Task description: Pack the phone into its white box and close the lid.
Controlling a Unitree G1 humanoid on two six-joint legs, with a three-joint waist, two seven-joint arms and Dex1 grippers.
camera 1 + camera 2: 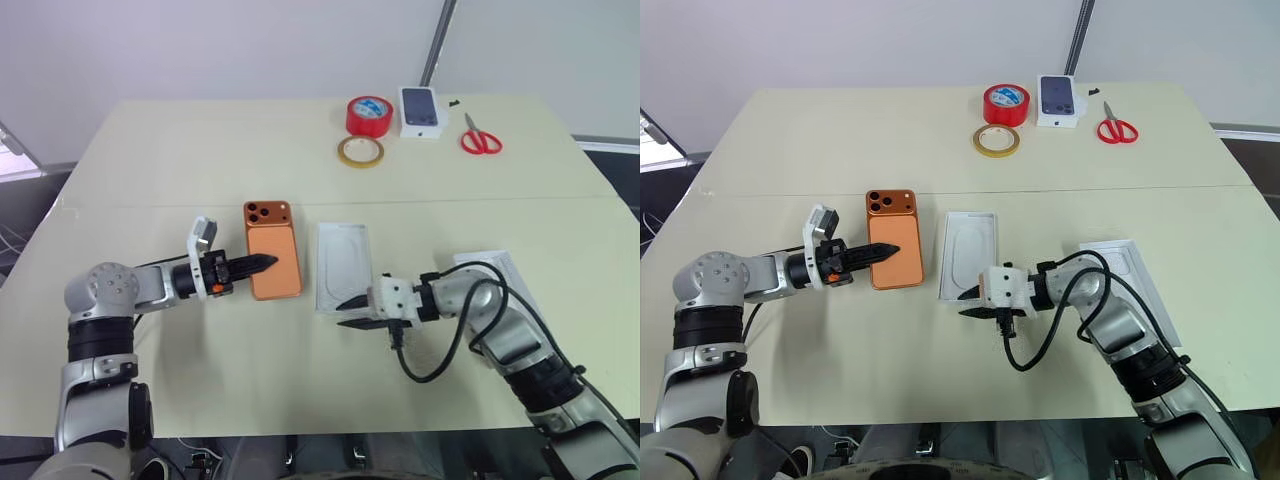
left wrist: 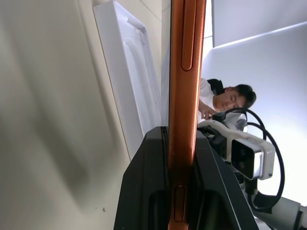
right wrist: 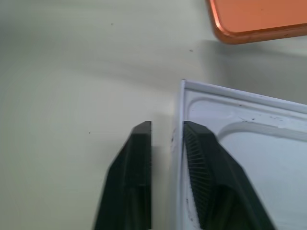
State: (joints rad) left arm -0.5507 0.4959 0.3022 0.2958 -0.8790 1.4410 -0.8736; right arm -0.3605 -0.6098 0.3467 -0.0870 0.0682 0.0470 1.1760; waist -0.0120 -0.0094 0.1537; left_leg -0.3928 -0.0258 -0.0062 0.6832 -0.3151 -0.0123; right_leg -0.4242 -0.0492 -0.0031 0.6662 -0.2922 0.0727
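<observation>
**Gripping the phone at one edge, straddling a white rim**

The phone point(image 1: 272, 250) is seen back upward, camera lenses at the far end, near the middle of the table point(image 1: 180, 160). Its left long edge is clamped between the closed fingers of the left gripper point(image 1: 262, 264), which is pointed level towards the right. In the left wrist view the phone's orange side is pinched between both black fingers point(image 2: 144, 191). Whether the phone is resting on the table or raised just clear cannot be told.

Just beside the phone, to its right, a white insert with an oval recess point(image 1: 343, 262) is laid flat. At its near left corner the right gripper point(image 1: 352, 312) is placed with its fingers slightly parted, one point(image 3: 206, 167) inside the raised rim and the other outside it, a narrow gap being left.

A second white cardboard piece point(image 1: 1118, 255) is partly hidden by the right arm; tray or lid cannot be told.

At the far edge a red tape roll point(image 1: 369, 115), a yellow tape ring point(image 1: 360, 151), a small printed box point(image 1: 421, 110) and red scissors point(image 1: 480, 138) are set.
</observation>
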